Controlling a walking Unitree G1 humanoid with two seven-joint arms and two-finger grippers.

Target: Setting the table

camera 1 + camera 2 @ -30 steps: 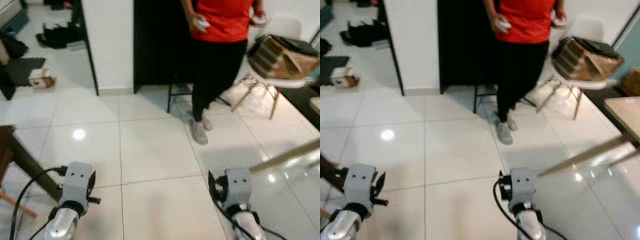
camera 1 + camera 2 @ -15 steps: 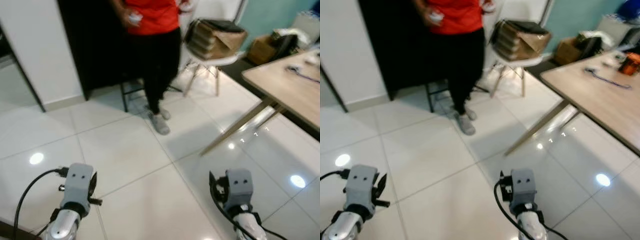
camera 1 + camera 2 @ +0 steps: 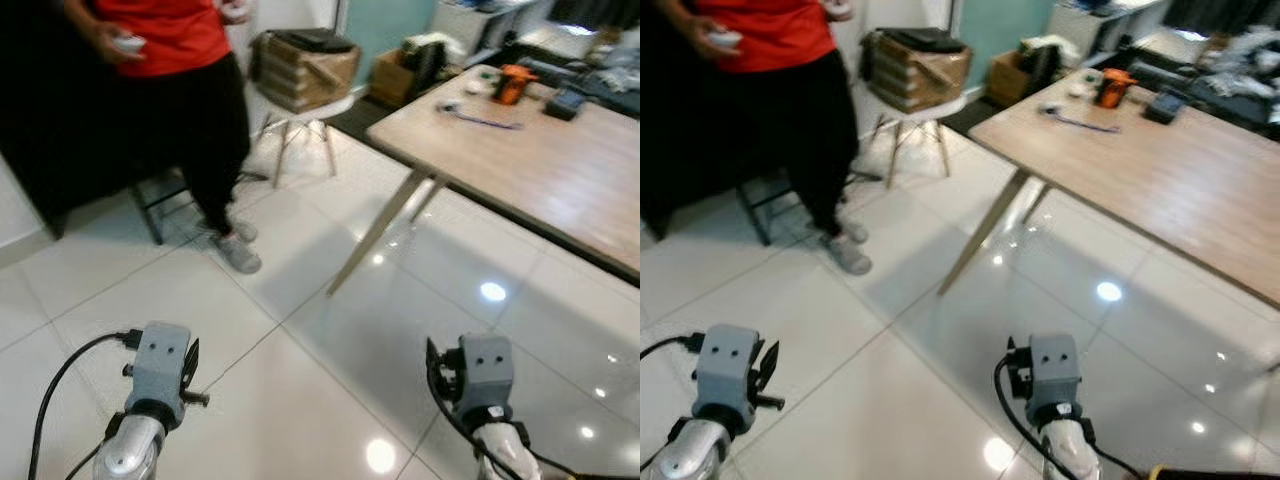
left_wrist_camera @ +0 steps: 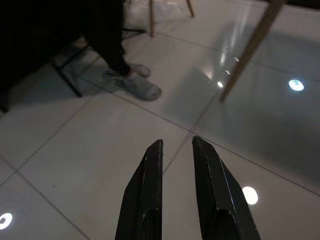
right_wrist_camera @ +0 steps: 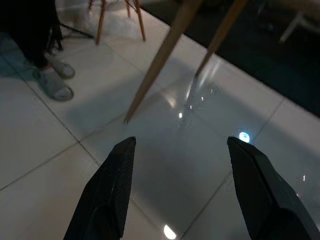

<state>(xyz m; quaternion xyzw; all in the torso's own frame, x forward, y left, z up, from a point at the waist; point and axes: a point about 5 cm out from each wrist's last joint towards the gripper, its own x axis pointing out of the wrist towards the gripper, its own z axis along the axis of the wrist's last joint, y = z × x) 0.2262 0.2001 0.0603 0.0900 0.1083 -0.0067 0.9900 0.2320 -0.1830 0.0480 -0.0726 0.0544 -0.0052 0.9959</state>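
Note:
A long light-wood table (image 3: pixel 545 170) stands ahead on my right, its slanted legs (image 3: pixel 378 232) reaching the white tiled floor. On its far end lie an orange object (image 3: pixel 508 84), a thin cable-like item (image 3: pixel 480 119) and a dark flat item (image 3: pixel 563 100). Both arms hang low over the floor in front of me. My left gripper (image 4: pixel 177 145) points at bare tiles, fingers nearly touching and holding nothing. My right gripper (image 5: pixel 181 142) is open wide and empty, aimed at the floor near the table legs (image 5: pixel 160 60).
A person in a red top and black trousers (image 3: pixel 195 120) stands ahead on the left, a small white device in each hand. Beside them a white chair (image 3: pixel 300 105) carries a stack of cardboard boxes. More clutter sits behind the table's far end.
The camera has swung to the right: the person and chair slid leftward in the picture and the table came largely into view. Both arms hang as before.

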